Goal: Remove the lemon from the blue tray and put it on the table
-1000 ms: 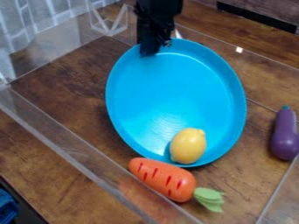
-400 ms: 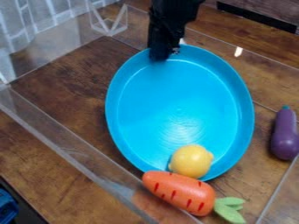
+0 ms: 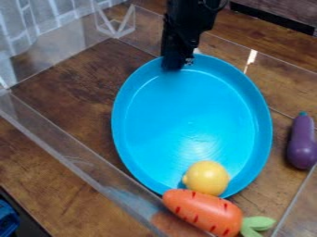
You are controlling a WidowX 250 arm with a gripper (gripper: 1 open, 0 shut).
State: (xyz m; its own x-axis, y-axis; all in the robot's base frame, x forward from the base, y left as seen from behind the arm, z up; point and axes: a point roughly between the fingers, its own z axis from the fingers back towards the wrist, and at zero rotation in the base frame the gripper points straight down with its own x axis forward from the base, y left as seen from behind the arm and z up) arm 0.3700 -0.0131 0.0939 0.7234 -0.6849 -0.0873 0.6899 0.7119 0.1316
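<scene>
The blue tray (image 3: 186,111) lies tilted on the table (image 3: 62,102), its far rim raised. My gripper (image 3: 177,63) points down at that far rim, shut on the rim's edge. The lemon (image 3: 206,177) rests inside the tray against the near rim, close to the carrot. The gripper is far from the lemon, across the whole tray.
An orange carrot (image 3: 205,213) with a green top lies just outside the tray's near rim at the bottom edge of the view. A purple eggplant (image 3: 302,141) sits to the right. Clear acrylic walls (image 3: 74,176) border the tabletop.
My gripper and the tray's far rim shifted right. The lemon slid down along the near rim, and the carrot was pushed toward the bottom right.
</scene>
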